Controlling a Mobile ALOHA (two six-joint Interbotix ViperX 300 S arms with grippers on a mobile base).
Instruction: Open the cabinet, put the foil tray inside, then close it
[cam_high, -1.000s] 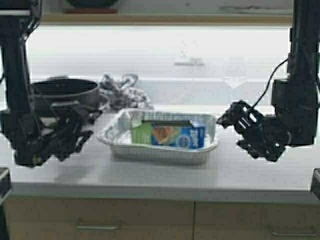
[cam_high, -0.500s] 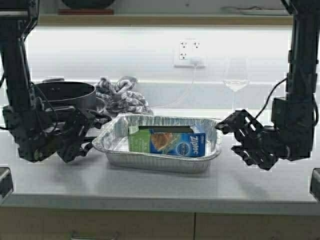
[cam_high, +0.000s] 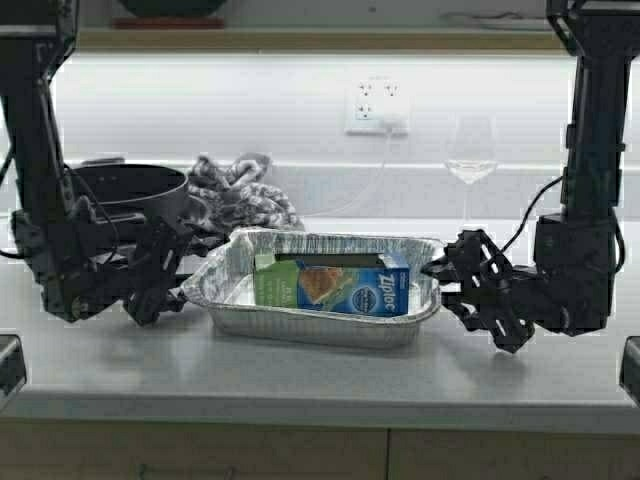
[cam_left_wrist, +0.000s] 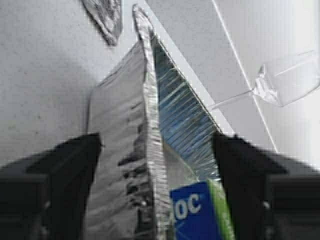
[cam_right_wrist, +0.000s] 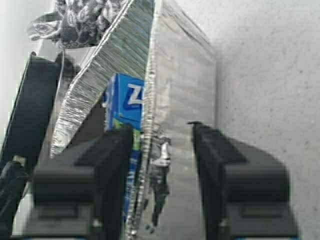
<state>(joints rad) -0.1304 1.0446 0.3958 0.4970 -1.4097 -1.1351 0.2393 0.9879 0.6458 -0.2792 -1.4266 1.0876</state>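
The foil tray (cam_high: 318, 290) sits on the surface (cam_high: 320, 375) between my arms. My left gripper (cam_left_wrist: 155, 175) and right gripper (cam_right_wrist: 157, 160) each straddle an end rim, jaws spread, nothing clamped. I should pinch both rims evenly and gently, then lift level so the box (cam_high: 335, 285) doesn't slide.

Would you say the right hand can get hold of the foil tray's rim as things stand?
Probably yes: the right hand is open and straddles the end rim of the foil tray, with nothing between them.
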